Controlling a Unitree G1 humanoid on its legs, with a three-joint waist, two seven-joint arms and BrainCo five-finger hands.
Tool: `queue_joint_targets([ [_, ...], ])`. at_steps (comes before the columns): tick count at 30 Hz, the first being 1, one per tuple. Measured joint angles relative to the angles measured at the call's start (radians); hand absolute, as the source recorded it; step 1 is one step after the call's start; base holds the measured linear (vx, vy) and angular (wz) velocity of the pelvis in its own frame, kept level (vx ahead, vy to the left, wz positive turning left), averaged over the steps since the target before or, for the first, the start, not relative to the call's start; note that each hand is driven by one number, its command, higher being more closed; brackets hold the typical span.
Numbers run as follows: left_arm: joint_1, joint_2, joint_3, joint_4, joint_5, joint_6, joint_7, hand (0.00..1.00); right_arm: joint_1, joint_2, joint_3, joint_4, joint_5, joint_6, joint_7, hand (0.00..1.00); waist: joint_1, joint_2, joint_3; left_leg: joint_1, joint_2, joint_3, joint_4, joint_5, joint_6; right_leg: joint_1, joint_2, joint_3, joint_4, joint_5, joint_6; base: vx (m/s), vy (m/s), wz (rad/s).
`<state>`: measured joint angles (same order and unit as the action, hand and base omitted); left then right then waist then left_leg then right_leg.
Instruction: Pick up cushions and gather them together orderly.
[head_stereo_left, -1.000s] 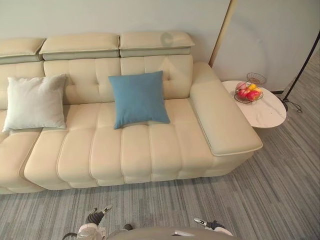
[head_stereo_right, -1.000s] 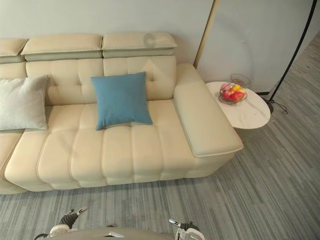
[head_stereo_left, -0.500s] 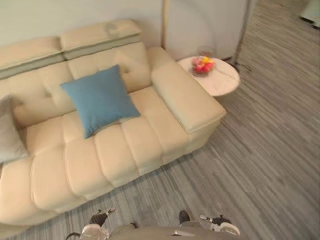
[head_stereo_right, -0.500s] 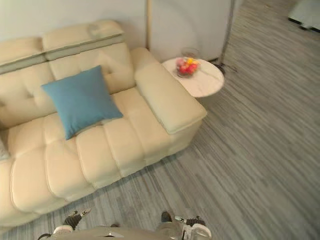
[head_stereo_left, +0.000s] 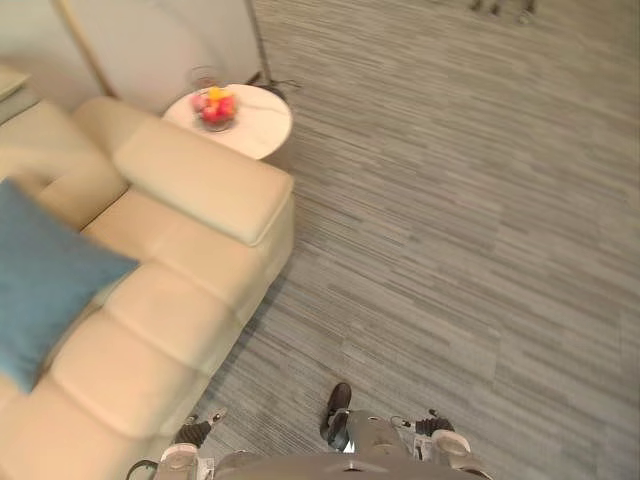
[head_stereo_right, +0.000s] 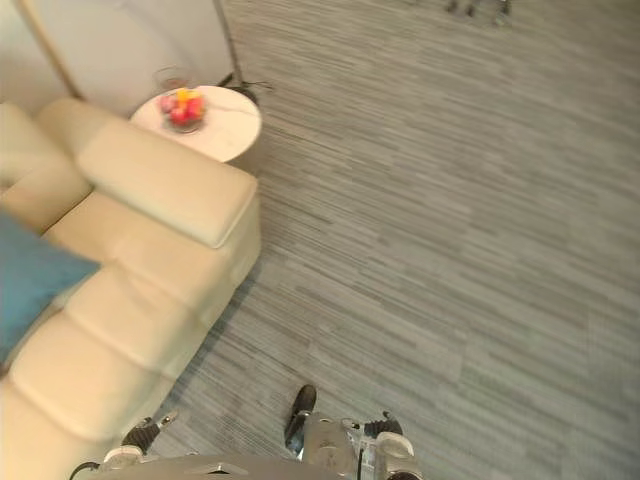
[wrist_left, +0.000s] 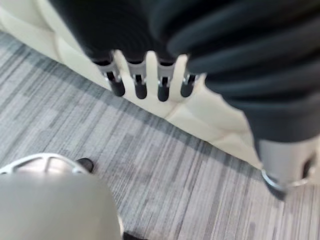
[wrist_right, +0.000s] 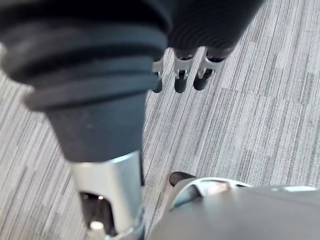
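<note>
Grey carpet floor (head_stereo_left: 450, 200), twelve to five o'clock; view swung right, sofa (head_stereo_left: 190, 260) and blue cushion (head_stereo_left: 45, 285) now at nine; left hand (wrist_left: 145, 80), right hand (wrist_right: 180, 75) slack-fingered, empty; gathering not begun

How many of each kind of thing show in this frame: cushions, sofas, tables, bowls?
blue cushion: 1
sofa: 1
side table: 1
fruit bowl: 1
Total: 4
</note>
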<state>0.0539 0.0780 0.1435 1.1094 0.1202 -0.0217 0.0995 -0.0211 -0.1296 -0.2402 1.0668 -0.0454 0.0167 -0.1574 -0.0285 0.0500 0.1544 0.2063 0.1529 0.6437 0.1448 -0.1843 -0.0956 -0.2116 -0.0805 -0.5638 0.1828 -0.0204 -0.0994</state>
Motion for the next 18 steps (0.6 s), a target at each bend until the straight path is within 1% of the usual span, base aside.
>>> queue_joint_targets([
  [1, -0.002, -0.010, -0.012, 0.000, 0.000, 0.000, 0.000, 0.00, 0.003, -0.008, -0.007, 0.002, -0.001, 0.001, -0.003, 0.00, 0.001, 0.008, 0.002, 0.018, -0.001, 0.008, -0.020, 0.001, 0.011, -0.006, 0.007, -0.004, 0.018, -0.015, 0.016, 0.07, -0.045, -0.64],
  [2, -0.002, -0.013, -0.028, 0.002, 0.000, 0.000, 0.000, 0.00, 0.002, -0.011, -0.012, 0.002, -0.001, 0.003, -0.004, 0.00, 0.003, 0.022, -0.007, 0.032, 0.002, 0.015, -0.040, -0.002, 0.020, -0.017, 0.018, 0.011, 0.034, -0.029, 0.011, 0.07, -0.058, -0.71],
  [3, -0.006, -0.015, -0.030, 0.001, 0.000, 0.000, -0.002, 0.00, 0.002, -0.010, -0.016, 0.002, -0.001, 0.005, -0.004, 0.00, 0.000, 0.030, -0.012, 0.042, 0.006, 0.021, -0.041, -0.001, 0.020, -0.033, 0.025, 0.013, 0.077, -0.060, 0.010, 0.08, -0.101, -0.58],
  [4, -0.014, -0.012, -0.029, 0.000, 0.000, 0.000, -0.003, 0.00, -0.001, -0.006, -0.016, 0.002, -0.001, 0.006, -0.005, 0.00, 0.000, 0.017, -0.007, 0.043, 0.018, 0.030, 0.003, -0.002, 0.017, -0.046, 0.015, 0.013, 0.117, -0.091, 0.011, 0.07, -0.103, -0.47],
  [5, -0.020, -0.009, -0.028, 0.000, -0.001, 0.000, -0.003, 0.00, -0.002, -0.005, -0.016, 0.002, -0.001, 0.005, -0.006, 0.00, 0.001, 0.003, 0.001, 0.030, 0.038, 0.039, 0.073, -0.005, 0.012, -0.043, 0.012, 0.018, 0.129, -0.103, 0.012, 0.07, -0.135, -0.56],
  [6, -0.021, 0.003, -0.026, -0.002, -0.001, 0.000, -0.002, 0.00, -0.001, 0.002, -0.012, 0.010, 0.000, 0.006, -0.006, 0.00, 0.006, -0.014, 0.000, -0.033, 0.106, 0.033, 0.277, -0.005, 0.013, -0.024, 0.030, 0.045, 0.114, -0.099, 0.019, 0.07, -0.135, -0.57],
  [7, -0.020, 0.003, -0.026, -0.008, -0.002, 0.000, -0.002, 0.00, 0.000, 0.001, -0.007, 0.010, 0.000, 0.007, -0.006, 0.00, 0.007, -0.012, -0.001, -0.078, 0.155, 0.005, 0.409, 0.005, 0.032, -0.009, 0.049, 0.074, 0.094, -0.092, 0.020, 0.09, -0.132, -0.83],
  [8, -0.020, -0.001, -0.026, -0.018, -0.006, 0.000, -0.001, 0.00, -0.003, 0.000, -0.002, 0.010, 0.000, 0.008, -0.008, 0.00, 0.020, -0.008, 0.003, -0.132, 0.178, -0.075, 0.542, -0.025, 0.050, 0.009, 0.080, 0.115, 0.069, -0.084, 0.015, 0.08, -0.072, -1.12],
  [9, -0.021, -0.008, -0.024, -0.031, -0.010, 0.000, 0.000, 0.00, -0.009, -0.003, 0.001, 0.011, 0.000, 0.008, -0.011, 0.00, 0.031, 0.006, 0.007, -0.182, 0.154, -0.176, 0.620, -0.072, 0.044, 0.038, 0.113, 0.165, 0.039, -0.075, 0.013, 0.10, -0.017, -1.38],
  [10, -0.021, -0.010, -0.024, -0.033, -0.011, 0.000, 0.001, 0.00, -0.012, -0.001, 0.000, 0.016, 0.000, 0.009, -0.019, 0.00, 0.034, 0.004, 0.012, -0.216, 0.116, -0.247, 0.637, -0.106, 0.037, 0.066, 0.132, 0.202, 0.017, -0.075, 0.010, 0.08, 0.016, -1.37],
  [11, -0.020, -0.010, -0.025, -0.035, -0.012, 0.000, 0.000, 0.00, -0.012, 0.000, -0.007, 0.019, 0.001, 0.009, -0.022, 0.00, 0.033, 0.004, 0.012, -0.249, 0.079, -0.303, 0.617, -0.129, 0.035, 0.097, 0.144, 0.236, -0.007, -0.073, 0.013, 0.09, 0.027, -0.99],
  [13, -0.020, -0.010, -0.025, -0.040, -0.021, 0.000, 0.000, 0.00, -0.004, 0.005, -0.015, 0.018, 0.001, 0.009, -0.025, 0.00, 0.037, 0.003, 0.013, -0.292, 0.038, -0.349, 0.544, -0.145, 0.039, 0.131, 0.155, 0.288, -0.024, -0.072, 0.014, 0.08, 0.041, -0.80],
  [14, -0.021, -0.010, -0.025, -0.041, -0.023, 0.000, -0.001, 0.00, 0.002, 0.005, -0.017, 0.014, 0.001, 0.009, -0.025, 0.00, 0.040, 0.003, 0.013, -0.306, 0.029, -0.362, 0.512, -0.145, 0.040, 0.135, 0.157, 0.305, -0.024, -0.072, 0.015, 0.12, 0.072, -0.98],
  [15, -0.021, -0.012, -0.017, -0.051, -0.029, 0.000, -0.001, 0.00, 0.013, 0.006, -0.020, 0.008, 0.001, 0.009, -0.027, 0.00, 0.046, 0.002, 0.013, -0.342, 0.002, -0.416, 0.418, -0.143, 0.037, 0.143, 0.159, 0.343, -0.025, -0.072, 0.016, 0.10, 0.072, -0.83],
  [16, -0.021, -0.014, -0.012, -0.058, -0.032, 0.000, -0.002, 0.00, 0.015, 0.006, -0.020, 0.006, 0.001, 0.009, -0.027, 0.00, 0.048, 0.002, 0.013, -0.356, -0.010, -0.447, 0.379, -0.140, 0.034, 0.142, 0.160, 0.360, -0.024, -0.072, 0.016, 0.13, 0.100, -1.00],
  [17, -0.021, -0.018, -0.001, -0.063, -0.035, 0.000, -0.002, 0.00, 0.020, 0.007, -0.031, 0.005, 0.001, 0.009, -0.028, 0.00, 0.056, 0.002, 0.013, -0.376, -0.034, -0.516, 0.313, -0.128, 0.024, 0.141, 0.161, 0.387, -0.025, -0.071, 0.018, 0.14, 0.108, -0.97],
  [18, -0.019, -0.023, 0.011, -0.067, -0.040, 0.000, -0.001, 0.00, 0.023, 0.015, -0.060, 0.005, 0.002, 0.009, -0.030, 0.00, 0.060, 0.002, 0.013, -0.382, -0.058, -0.606, 0.246, -0.100, 0.027, 0.141, 0.166, 0.424, -0.023, -0.073, 0.024, 0.19, 0.145, -1.16],
])
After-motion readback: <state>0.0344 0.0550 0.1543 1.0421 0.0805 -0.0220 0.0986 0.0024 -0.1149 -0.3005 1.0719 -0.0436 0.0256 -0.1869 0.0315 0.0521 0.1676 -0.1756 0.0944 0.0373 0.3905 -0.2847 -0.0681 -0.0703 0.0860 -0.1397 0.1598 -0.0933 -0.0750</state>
